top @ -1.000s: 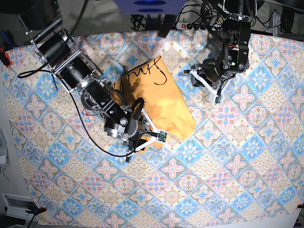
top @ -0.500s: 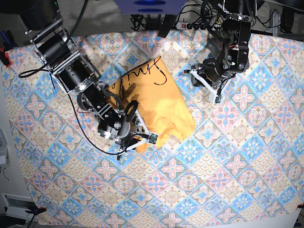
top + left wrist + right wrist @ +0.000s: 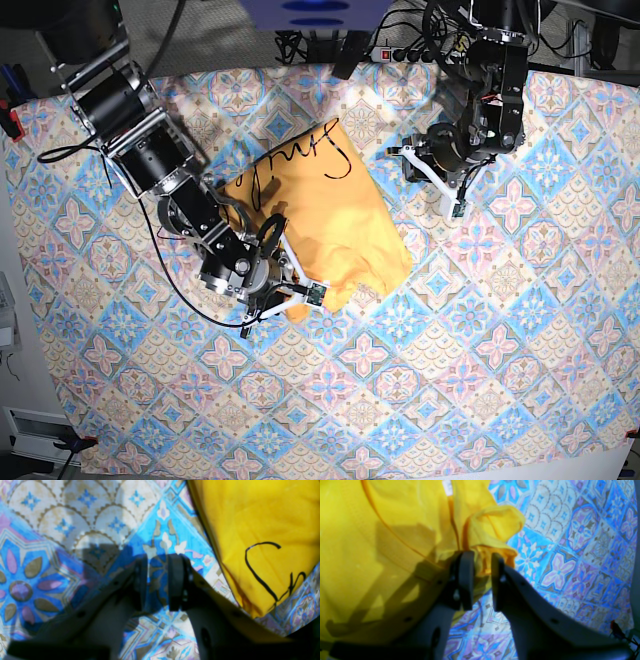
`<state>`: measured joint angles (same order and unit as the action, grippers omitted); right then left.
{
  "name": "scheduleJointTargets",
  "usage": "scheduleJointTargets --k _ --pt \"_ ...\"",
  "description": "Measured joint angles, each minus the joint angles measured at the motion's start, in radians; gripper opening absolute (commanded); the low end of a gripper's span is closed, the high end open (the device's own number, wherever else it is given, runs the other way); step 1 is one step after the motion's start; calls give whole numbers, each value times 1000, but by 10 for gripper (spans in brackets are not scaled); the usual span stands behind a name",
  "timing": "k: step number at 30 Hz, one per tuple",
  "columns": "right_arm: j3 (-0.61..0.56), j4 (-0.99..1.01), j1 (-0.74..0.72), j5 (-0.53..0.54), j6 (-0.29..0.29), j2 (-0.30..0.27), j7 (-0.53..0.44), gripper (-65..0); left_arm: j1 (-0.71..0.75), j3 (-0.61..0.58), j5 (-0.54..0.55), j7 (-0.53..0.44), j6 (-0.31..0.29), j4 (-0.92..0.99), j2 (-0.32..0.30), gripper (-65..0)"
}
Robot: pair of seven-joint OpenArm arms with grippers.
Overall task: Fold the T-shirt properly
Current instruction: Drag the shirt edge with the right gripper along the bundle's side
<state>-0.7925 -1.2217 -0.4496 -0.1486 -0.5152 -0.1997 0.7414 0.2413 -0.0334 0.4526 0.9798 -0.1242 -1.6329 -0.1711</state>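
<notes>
The yellow-orange T-shirt [image 3: 325, 215] lies bunched in a folded heap on the tile-patterned cloth [image 3: 480, 330], its black lettering [image 3: 300, 155] facing up at the far end. My right gripper [image 3: 298, 296] is at the shirt's near-left corner. In the right wrist view a gathered fold of the T-shirt [image 3: 483, 562] sits between the narrow jaws of that gripper [image 3: 482, 580]. My left gripper [image 3: 452, 205] hovers just right of the shirt. In the left wrist view this gripper [image 3: 158, 580] stands slightly open over bare cloth, with the T-shirt [image 3: 262, 517] off to its right.
The patterned cloth [image 3: 50, 542] covers the whole table. A power strip [image 3: 400, 52] and cables lie past the far edge. A black cable [image 3: 165, 265] trails from the right arm across the cloth. A red clamp [image 3: 10, 120] sits at the left edge.
My right gripper has slid a little left and toward the near side along the shirt's corner, and its jaws have narrowed on the fabric. The left arm has not moved.
</notes>
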Motion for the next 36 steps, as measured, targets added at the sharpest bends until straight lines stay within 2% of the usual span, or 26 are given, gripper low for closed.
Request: scheduleJointTargets --k 6,11,17,27,29,32,36 --pt "0 37 -21 6 -3 0 -2 -617 9 0 0 0 0 0 0 -514" --pt "8 37 -48 7 -3 0 -1 -618 9 0 0 0 0 0 0 -514" --pt "154 44 -70 3 3 66 0 -617 20 0 4 -4 0 0 0 -514" --pt "159 232 -138 -1 -3 96 -61 -616 25 -2 4 -3 0 0 2 -514" --pt "159 183 -131 -4 0 90 -58 -607 25 -2 4 -4 0 0 2 -514" --pt "156 54 -128 7 -3 42 -58 -568 24 -2 3 -3 0 0 2 -514" --pt "160 -85 -72 -9 8 -29 51 -561 23 -1 3 -3 0 0 3 -514"
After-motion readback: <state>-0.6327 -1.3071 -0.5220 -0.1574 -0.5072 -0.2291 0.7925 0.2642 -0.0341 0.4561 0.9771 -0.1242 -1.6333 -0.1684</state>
